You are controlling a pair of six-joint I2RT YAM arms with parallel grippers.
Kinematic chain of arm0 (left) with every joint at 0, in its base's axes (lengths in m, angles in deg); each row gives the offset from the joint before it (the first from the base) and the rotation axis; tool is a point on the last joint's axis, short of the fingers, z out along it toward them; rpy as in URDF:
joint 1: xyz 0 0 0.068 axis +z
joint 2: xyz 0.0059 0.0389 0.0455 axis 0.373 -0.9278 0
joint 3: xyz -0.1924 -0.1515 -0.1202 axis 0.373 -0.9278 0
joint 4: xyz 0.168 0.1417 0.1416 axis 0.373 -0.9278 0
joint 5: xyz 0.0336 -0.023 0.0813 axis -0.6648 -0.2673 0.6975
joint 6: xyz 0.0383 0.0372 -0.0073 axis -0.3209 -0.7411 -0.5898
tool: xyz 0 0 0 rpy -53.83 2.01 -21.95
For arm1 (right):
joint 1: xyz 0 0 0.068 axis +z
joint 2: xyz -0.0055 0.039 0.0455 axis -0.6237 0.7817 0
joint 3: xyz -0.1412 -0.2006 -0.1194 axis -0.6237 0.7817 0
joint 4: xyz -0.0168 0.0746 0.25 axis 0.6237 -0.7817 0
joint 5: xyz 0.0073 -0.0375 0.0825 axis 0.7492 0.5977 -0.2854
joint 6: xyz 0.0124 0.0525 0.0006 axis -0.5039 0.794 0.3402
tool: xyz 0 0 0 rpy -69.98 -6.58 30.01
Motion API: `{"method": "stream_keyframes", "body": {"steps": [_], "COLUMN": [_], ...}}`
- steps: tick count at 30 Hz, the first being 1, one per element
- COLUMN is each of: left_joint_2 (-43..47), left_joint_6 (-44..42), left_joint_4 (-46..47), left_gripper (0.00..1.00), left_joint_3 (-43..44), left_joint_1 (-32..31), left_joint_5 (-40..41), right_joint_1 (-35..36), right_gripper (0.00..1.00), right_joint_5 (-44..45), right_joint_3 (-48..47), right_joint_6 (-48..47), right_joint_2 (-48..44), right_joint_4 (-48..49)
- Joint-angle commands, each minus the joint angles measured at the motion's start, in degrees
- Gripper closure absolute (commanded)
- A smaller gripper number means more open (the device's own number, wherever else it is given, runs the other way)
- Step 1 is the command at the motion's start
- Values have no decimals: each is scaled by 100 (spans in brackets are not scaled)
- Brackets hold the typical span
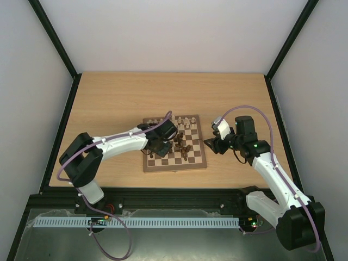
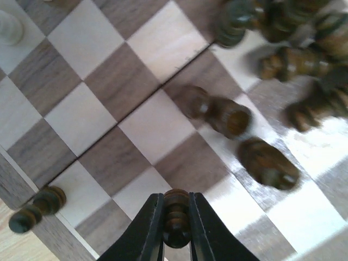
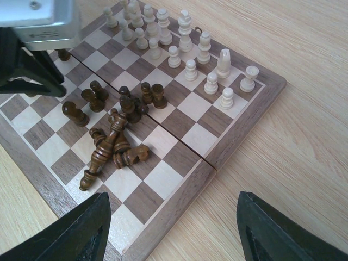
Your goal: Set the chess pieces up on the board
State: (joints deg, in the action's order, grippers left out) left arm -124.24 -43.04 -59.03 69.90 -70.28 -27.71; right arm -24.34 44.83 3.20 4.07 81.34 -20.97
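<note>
dark pieces [image 3: 111,144] heaped on the board [image 3: 144,201]; cream pieces [image 3: 190,69] stand upright.

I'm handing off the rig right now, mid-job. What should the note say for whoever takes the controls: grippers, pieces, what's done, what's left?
Left gripper: shut on one dark piece, over the board.
Right gripper: open and empty, at the board's corner, above the table.
Pale pieces: standing in two rows along one side of the board; that side looks done.
Dark heap: mid-board, several lying down, a few upright. A stray piece lies at the board's edge.
Left to do: stand the dark ones in two rows on the side opposite the pale ones.
</note>
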Motion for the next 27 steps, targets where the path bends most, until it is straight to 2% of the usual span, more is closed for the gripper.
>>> {"method": "stream_keyframes", "body": {"steps": [1,13,24,27], "left_joint_2": [412,341,54,39], "left_joint_6": [-90,-90,-80,-62], "left_joint_4": [-539,-583,-592,-592], "left_gripper": [88,88,88,84], "left_joint_3": [-62,-300,-187,-207], "left_joint_1": [-204,-366,-383,-384], "left_joint_5": [-49,-232,30,48], "right_joint_1": [-25,-21,-24,-18], "right_gripper": [36,36,35,35], "right_joint_5": [-119,-165,-162,-155], "right_joint_3": [66,59,58,58], "right_joint_6": [-85,-89,-93,-100], "right_joint_2": [21,77,82,83], "right_joint_4": [-94,-103,-111,-107]}}
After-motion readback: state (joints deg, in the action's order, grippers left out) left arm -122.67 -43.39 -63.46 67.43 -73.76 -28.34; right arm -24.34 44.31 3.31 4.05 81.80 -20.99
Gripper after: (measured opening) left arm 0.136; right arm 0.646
